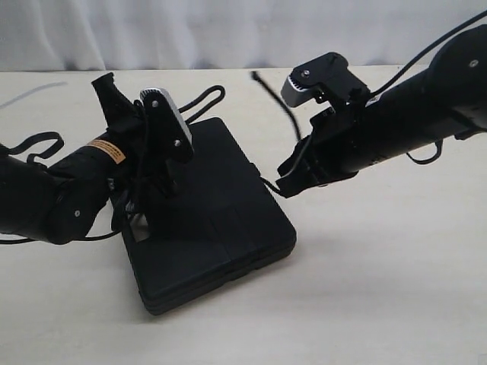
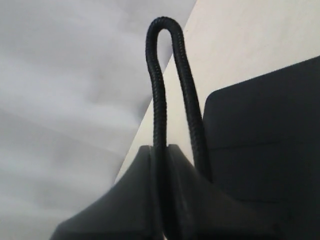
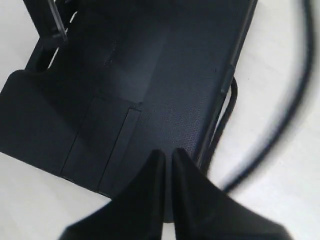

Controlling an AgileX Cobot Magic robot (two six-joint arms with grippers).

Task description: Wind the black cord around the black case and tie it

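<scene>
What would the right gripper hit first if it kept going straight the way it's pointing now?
Most likely the black case: the right gripper aims at its top face near the side edge. The black cord runs just off that edge, and depth is hard to judge.

tabletop (image 1: 380, 289): pale beige, matte, even in tone across the exterior view. soft grey shadow lies on it near centre and toward 7 o'clock.

backdrop (image 1: 190, 30): white-grey, hanging in faint vertical folds. it spans the full width at 12 o'clock and meets the far edge of the tabletop in a straight line. in the left wrist view it reads as blurred grey bands.

pale strand (image 1: 34, 91): thin, whitish, lying on the tabletop at 10 o'clock, just inside the far edge and slightly slanted. material cannot be determined.
</scene>
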